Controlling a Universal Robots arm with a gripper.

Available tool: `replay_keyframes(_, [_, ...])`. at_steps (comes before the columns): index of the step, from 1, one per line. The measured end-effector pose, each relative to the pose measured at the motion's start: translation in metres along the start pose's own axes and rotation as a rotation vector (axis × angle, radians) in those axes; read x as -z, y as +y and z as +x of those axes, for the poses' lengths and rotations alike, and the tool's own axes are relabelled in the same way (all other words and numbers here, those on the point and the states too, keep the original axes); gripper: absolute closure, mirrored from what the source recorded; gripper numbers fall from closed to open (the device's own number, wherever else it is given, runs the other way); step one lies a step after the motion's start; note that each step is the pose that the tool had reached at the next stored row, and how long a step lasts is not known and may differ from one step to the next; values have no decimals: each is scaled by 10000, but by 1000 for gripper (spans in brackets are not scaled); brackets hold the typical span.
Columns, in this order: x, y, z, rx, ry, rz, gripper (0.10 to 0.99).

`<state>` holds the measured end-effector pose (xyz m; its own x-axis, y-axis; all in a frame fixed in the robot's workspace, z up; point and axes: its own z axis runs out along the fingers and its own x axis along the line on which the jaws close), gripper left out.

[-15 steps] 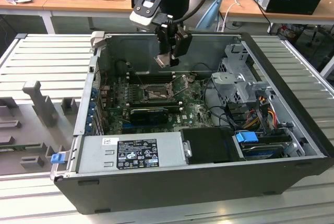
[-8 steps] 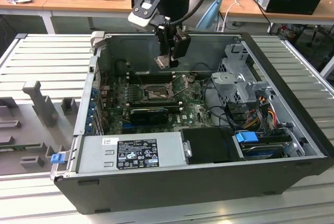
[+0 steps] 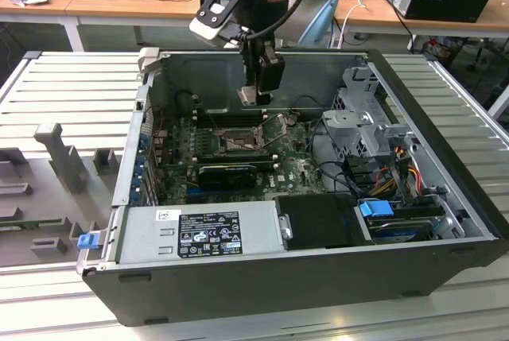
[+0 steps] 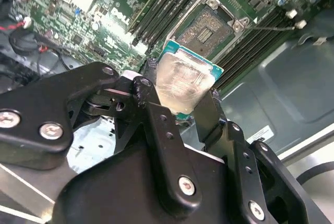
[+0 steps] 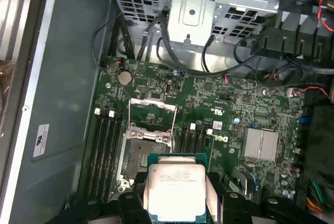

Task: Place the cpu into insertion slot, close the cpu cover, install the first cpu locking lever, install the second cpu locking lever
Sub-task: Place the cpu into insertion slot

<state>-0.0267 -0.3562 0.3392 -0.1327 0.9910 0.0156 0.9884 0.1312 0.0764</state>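
While the gripper [image 4: 180,101] is clamping the cpu [image 4: 185,80] by two opposite edges, its black fingers [image 4: 209,114] are pressing in on either side of the chip, so you are looking at a claw standing wide around the part; the silvery metal top is facing the camera in both wrist views, with a green border showing round it. In the exterior view the cpu is hanging in the upper middle of the frame, apart from the board beneath it; the insertion slot [image 3: 238,141] is lying just below it in the picture, near the centre of the frame, with its dark pin field lying bare. The cpu cover [image 5: 152,103] is standing swung open off the slot, and you are seeing the board through its window; long black memory slots [image 5: 104,148] are running along both sides of the slot. Round all this the green motherboard [image 5: 235,104] is sitting inside the open computer case [image 3: 445,190]; a long black expansion card [image 3: 227,172] is lying just below the slot in the exterior view; a labelled grey power supply [image 3: 207,230] is sitting in the lower left of the case; a metal drive cage [image 3: 362,122] is standing at the right of the frame.
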Motion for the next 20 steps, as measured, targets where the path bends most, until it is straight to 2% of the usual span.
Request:
replay_keyframes(1, [-6,0,0,-336,-26,-6,557])
replay_keyframes(3, [-11,-1,0,-530,-40,-7,557])
replay_keyframes(14, [-92,-7,-2,-760,-60,-8,557])
replay_keyframes(16, [-95,-8,-2,-966,-73,-13,557])
replay_keyframes(20, [-98,-8,-2,-1748,-134,-24,557])
